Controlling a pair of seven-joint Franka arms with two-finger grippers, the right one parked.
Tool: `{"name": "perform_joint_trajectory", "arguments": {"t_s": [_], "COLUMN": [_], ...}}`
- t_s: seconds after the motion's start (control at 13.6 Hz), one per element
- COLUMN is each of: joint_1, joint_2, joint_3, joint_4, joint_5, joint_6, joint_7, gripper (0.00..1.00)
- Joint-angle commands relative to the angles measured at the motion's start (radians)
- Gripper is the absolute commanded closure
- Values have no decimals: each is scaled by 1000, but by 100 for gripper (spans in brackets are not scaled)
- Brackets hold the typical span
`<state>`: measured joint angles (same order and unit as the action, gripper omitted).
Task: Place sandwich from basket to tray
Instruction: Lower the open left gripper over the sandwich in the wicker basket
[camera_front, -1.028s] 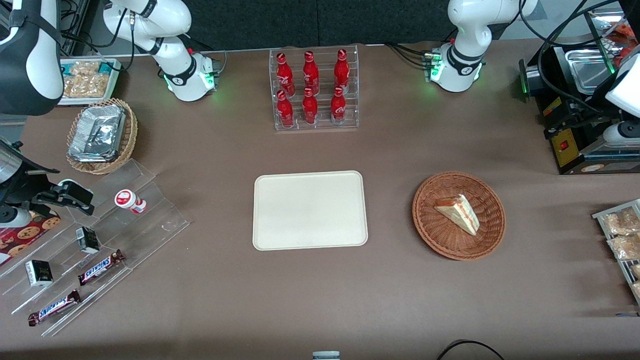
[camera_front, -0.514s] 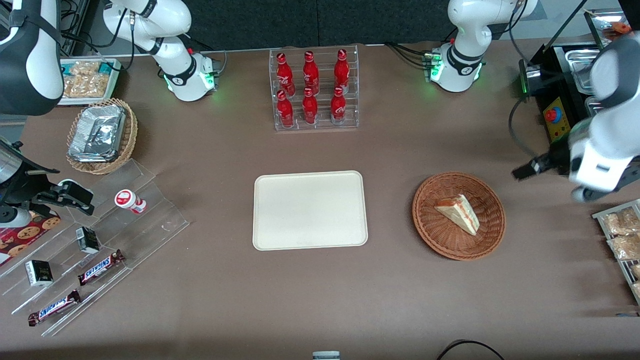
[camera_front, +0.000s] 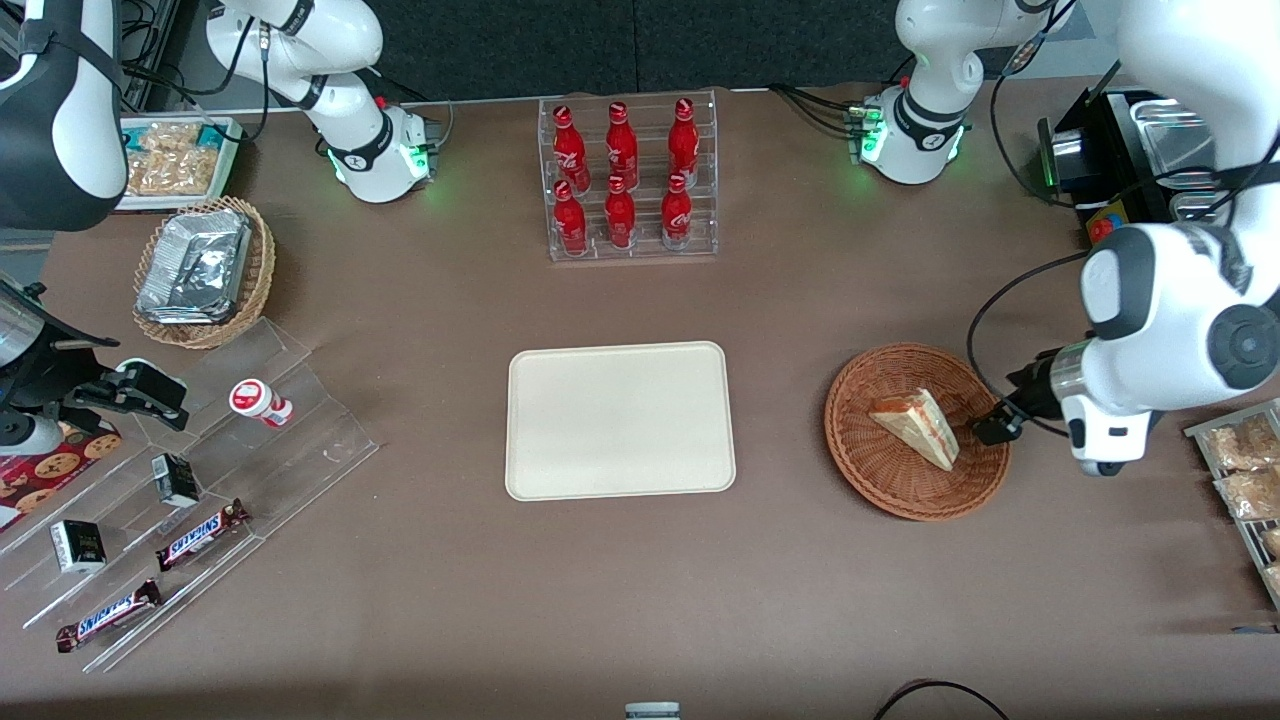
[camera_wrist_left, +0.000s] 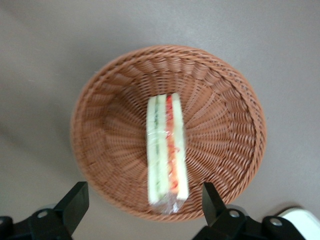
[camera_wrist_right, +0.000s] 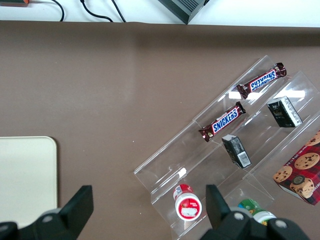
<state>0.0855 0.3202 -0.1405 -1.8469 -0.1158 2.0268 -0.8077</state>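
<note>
Cream-coloured, the tray (camera_front: 620, 420) lies bare mid-table. Toward the working arm's end sits the wicker basket (camera_front: 880, 478), the sandwich (camera_front: 915, 427) lying inside. Above the basket's rim hangs the gripper (camera_wrist_left: 145, 205), fingers (camera_wrist_left: 75, 200) spread wide, holding nothing.
</note>
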Motion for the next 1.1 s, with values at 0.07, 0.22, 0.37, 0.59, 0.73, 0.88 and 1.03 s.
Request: {"name": "perform_joint_trajectory", "arguments": {"t_s": [0.07,0.22,0.37,0.59,0.73,0.88,1.03], "joint_1": [-24,-41,-55,-58,-59,-59,-59], "joint_2": [45,47,39,63,73,63,30], "joint_3": [-5,-5,-5,-5,-5,-5,-7], "joint_4": [-57,-122,-211,-268,-281,-279,-273], "joint_5": [-74,-76,-76,-76,-76,-68,-65], "joint_6": [117,197,315,442,475,472,458], "joint_7": [-30,-34,-41,-42,-42,-41,-34], "gripper": [0,0,0,15,67,89,99]}}
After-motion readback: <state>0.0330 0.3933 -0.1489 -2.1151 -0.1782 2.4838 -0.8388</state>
